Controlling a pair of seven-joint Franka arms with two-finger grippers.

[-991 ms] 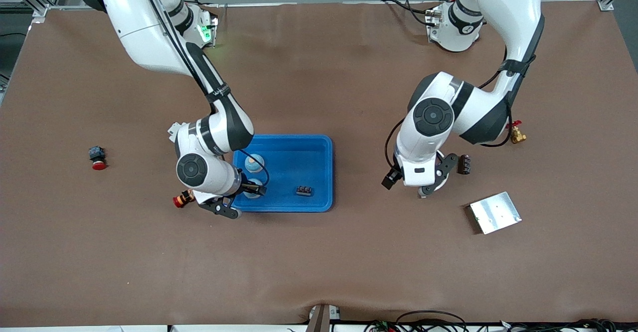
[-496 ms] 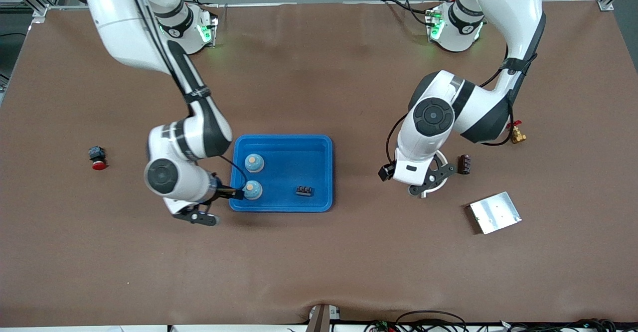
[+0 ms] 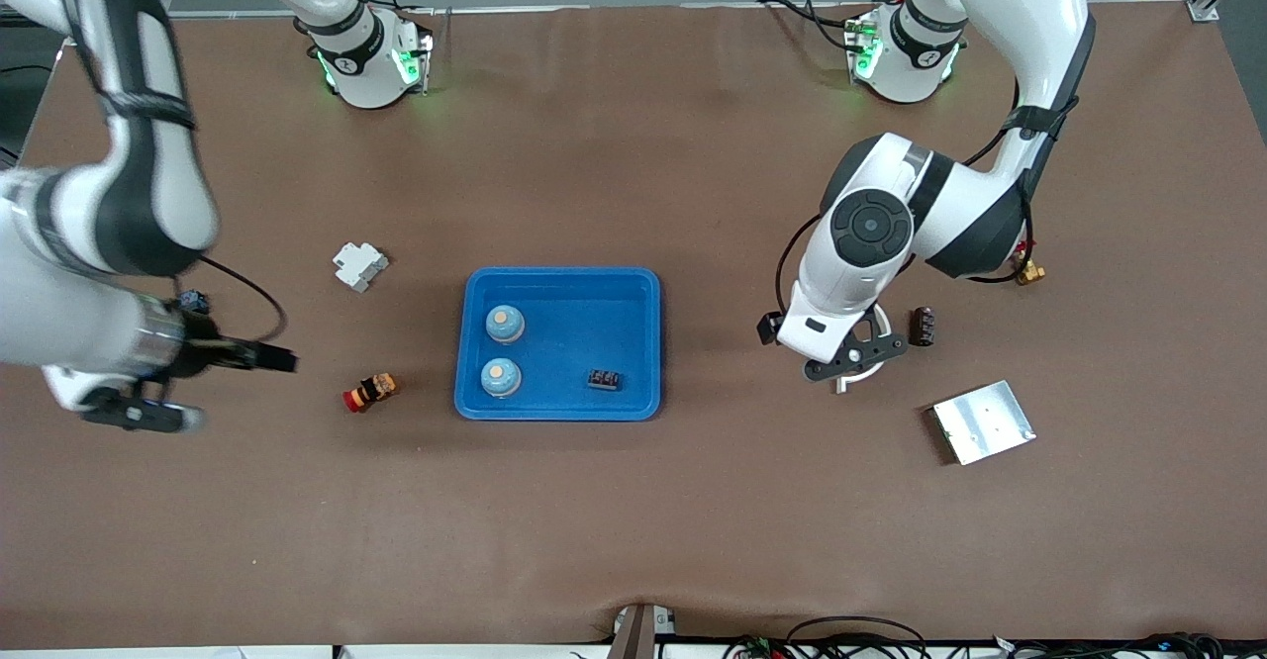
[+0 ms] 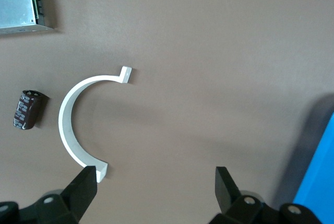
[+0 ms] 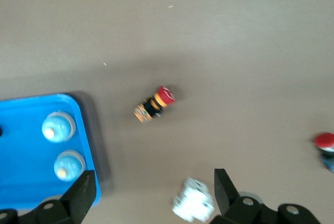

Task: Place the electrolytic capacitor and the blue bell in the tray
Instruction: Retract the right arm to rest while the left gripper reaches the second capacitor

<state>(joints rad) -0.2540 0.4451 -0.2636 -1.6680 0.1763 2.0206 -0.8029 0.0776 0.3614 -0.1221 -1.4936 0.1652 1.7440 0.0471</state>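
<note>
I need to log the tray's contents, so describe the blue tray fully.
The tray is a shallow, bright-blue rectangle that looks like plastic, with rounded corners and a raised rim, lying flat on the brown table near its middle. Inside, toward the right arm's end, stand two blue bells with tan tops, one nearer the front camera. A small dark block lies apart from them. No hand touches the tray.

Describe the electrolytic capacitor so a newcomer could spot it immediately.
Start at the silver metal plate toward the left arm's end of the table. Farther from the camera lies the electrolytic capacitor, beside a white curved bracket. It's a small dark-brown cylinder on its side.
</note>
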